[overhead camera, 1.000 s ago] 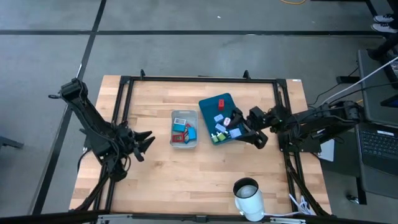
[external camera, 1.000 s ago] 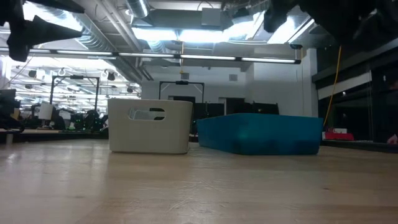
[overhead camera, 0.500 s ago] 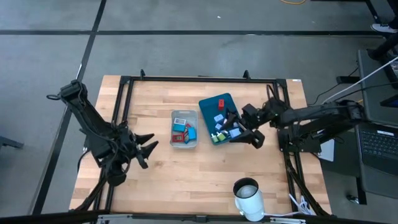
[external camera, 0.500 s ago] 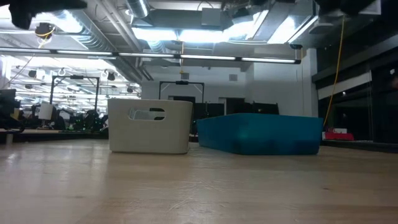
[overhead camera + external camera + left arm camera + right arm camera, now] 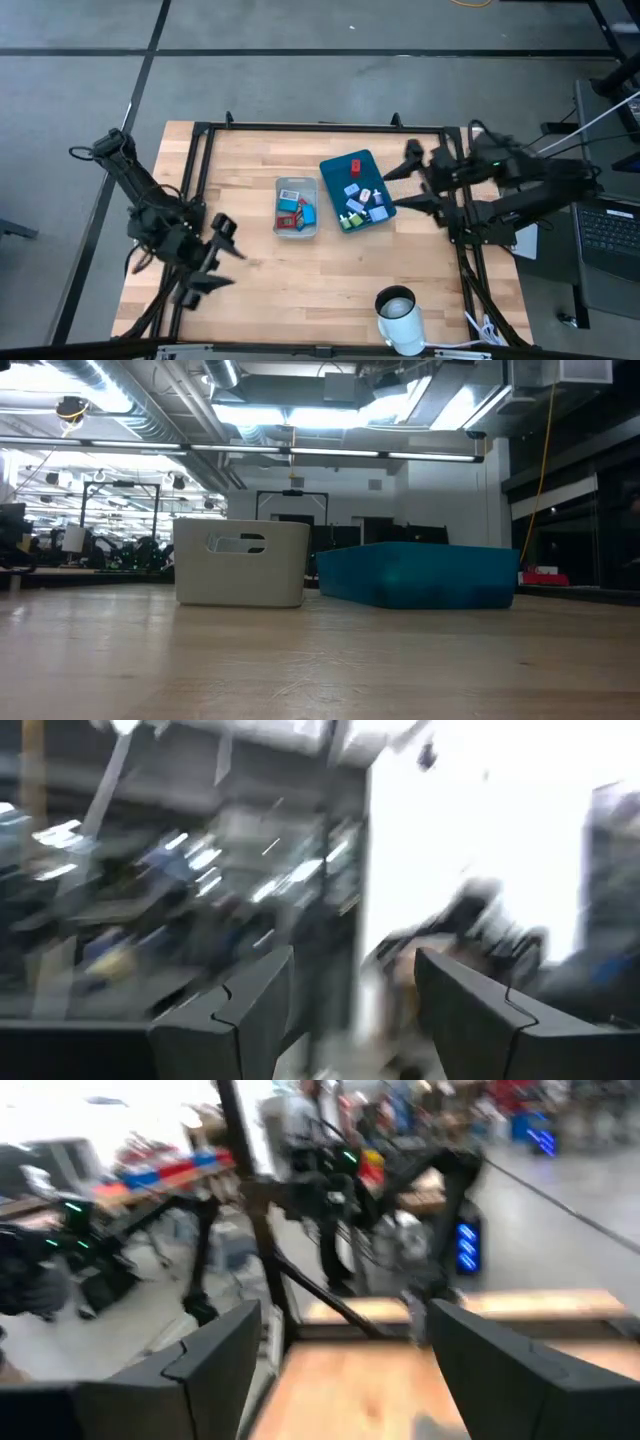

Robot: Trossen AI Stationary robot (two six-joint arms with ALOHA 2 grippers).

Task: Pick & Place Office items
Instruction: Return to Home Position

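Homing judged in hand: left gripper, lower left, and right gripper, centre right, both spread and empty; next, park arms clear of the teal tray.

One camera hangs high above and looks straight down on the whole table. Another sits at tabletop height, close to the wood, facing level across it. Both catch the grey bin and the teal tray. Each wrist camera looks forward past its own fingers into the room.
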